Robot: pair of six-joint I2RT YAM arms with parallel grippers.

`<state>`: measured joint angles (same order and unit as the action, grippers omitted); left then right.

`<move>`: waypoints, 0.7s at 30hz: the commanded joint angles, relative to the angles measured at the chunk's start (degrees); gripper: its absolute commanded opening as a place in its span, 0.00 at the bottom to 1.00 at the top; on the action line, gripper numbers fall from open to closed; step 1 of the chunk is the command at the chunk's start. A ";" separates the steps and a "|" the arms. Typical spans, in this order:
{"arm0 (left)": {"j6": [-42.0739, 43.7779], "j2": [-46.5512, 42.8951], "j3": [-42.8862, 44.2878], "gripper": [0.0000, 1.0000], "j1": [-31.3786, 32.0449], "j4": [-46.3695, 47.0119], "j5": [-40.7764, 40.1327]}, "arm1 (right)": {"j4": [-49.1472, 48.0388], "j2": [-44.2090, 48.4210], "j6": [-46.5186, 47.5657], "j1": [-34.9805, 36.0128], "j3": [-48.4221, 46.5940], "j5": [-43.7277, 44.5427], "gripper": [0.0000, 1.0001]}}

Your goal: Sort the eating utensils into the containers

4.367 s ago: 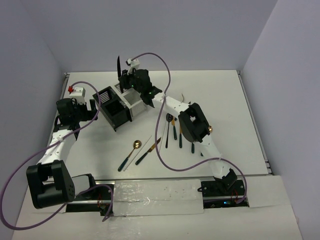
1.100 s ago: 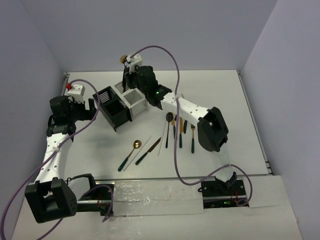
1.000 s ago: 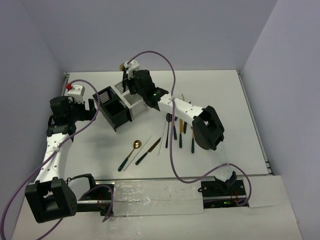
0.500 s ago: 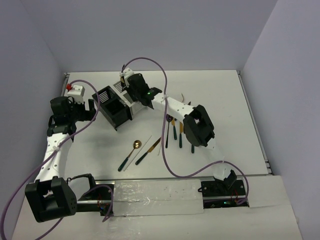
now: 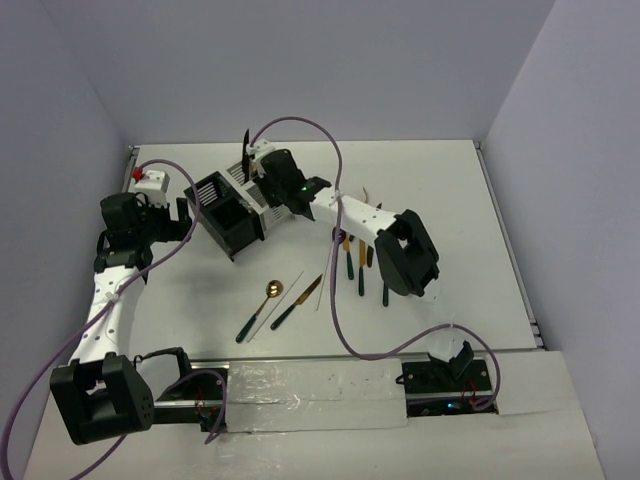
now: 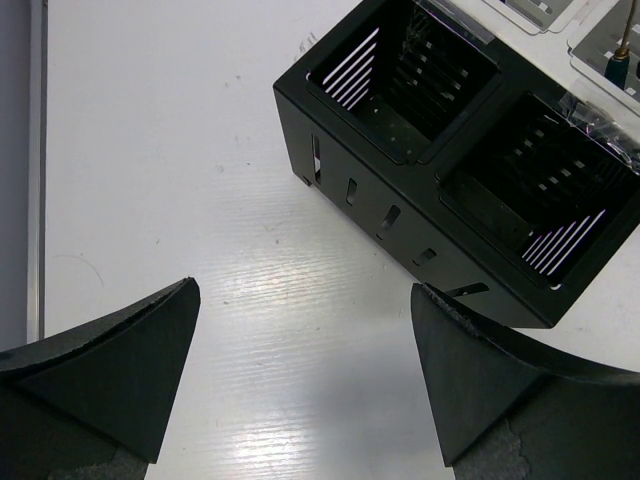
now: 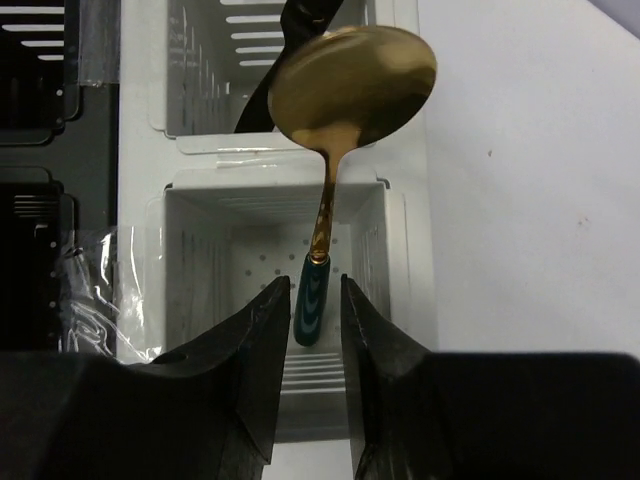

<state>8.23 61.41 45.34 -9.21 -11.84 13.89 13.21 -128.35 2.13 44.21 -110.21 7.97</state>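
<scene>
While it stands in white caddy (image 7: 398,255), spoon (image 7: 350,85) points bowl-up.

You can read no text, label, brand or number on the black caddy (image 6: 400,215) or the white caddy (image 7: 400,260) beside it.

Robotics lab test cell: white table (image 5: 460,220) boxed by plain pale-grey walls (image 5: 380,70), 2 white-and-black robot arms, left arm (image 5: 100,300) and right arm (image 5: 350,212), bolted to metal rail (image 5: 300,388) at near edge, purple cables (image 5: 292,121) looping over tabletop.
</scene>
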 commanded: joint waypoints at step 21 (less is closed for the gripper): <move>1.53 -2.25 0.54 0.97 -0.37 0.15 2.37 | 20.69 44.32 -26.21 -13.69 41.07 -1.81 0.45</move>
<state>8.67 60.90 45.34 -9.21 -11.88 14.31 23.73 -86.35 -17.37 34.48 -80.23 7.20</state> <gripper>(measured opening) 0.972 0.456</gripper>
